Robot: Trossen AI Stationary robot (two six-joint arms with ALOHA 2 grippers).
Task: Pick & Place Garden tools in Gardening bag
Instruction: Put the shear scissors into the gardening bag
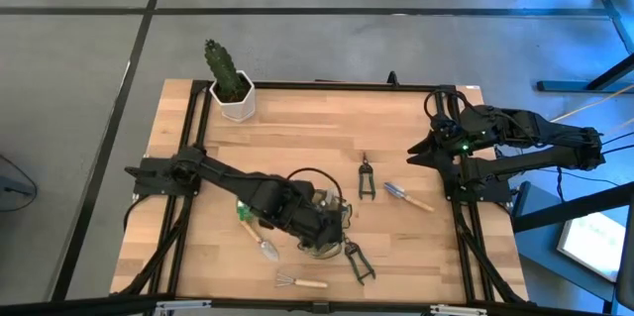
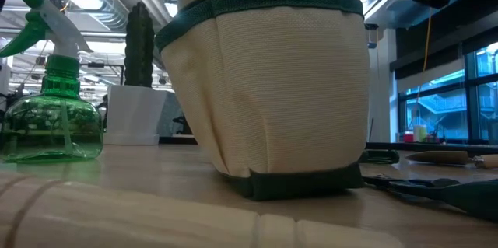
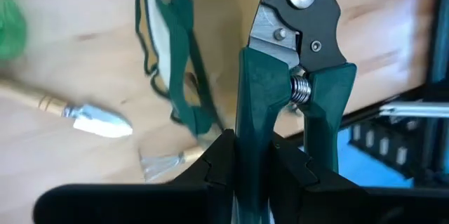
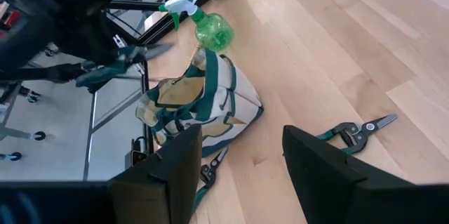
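The wooden table [image 1: 297,128] is carrying everything, and a cactus in a white pot [image 1: 234,86] is standing at its far left corner, well away from the work. The gardening bag [image 2: 268,85] is sitting near the front middle of the table, filling most of the low view; it looks cream with dark green trim here, its mouth facing up. What is lying inside it cannot be made out.

The left arm [image 1: 213,172] is stretching across from the left edge, bent down over the bag so that it is hiding most of it from above. The left gripper [image 3: 249,175] is clenching one green handle of the pruning shears [image 3: 295,55], holding them up off the wood with the spring and pivot bolt showing just past its fingers.

The right arm [image 1: 525,143] is waiting folded at the right edge, and the right gripper [image 4: 238,164] is hanging with its fingers spread, grasping nothing.

A green spray bottle [image 2: 50,108] is standing just beside the bag. A second pair of shears [image 1: 359,262] is lying near the bag's front right. Snips [image 1: 366,175] and a blue-ended tool with a wooden handle [image 1: 408,196] are lying between the bag and the right arm. A metal trowel [image 1: 265,246] is lying at the bag's left, and the little wire rake [image 1: 300,281] is resting near the front edge.
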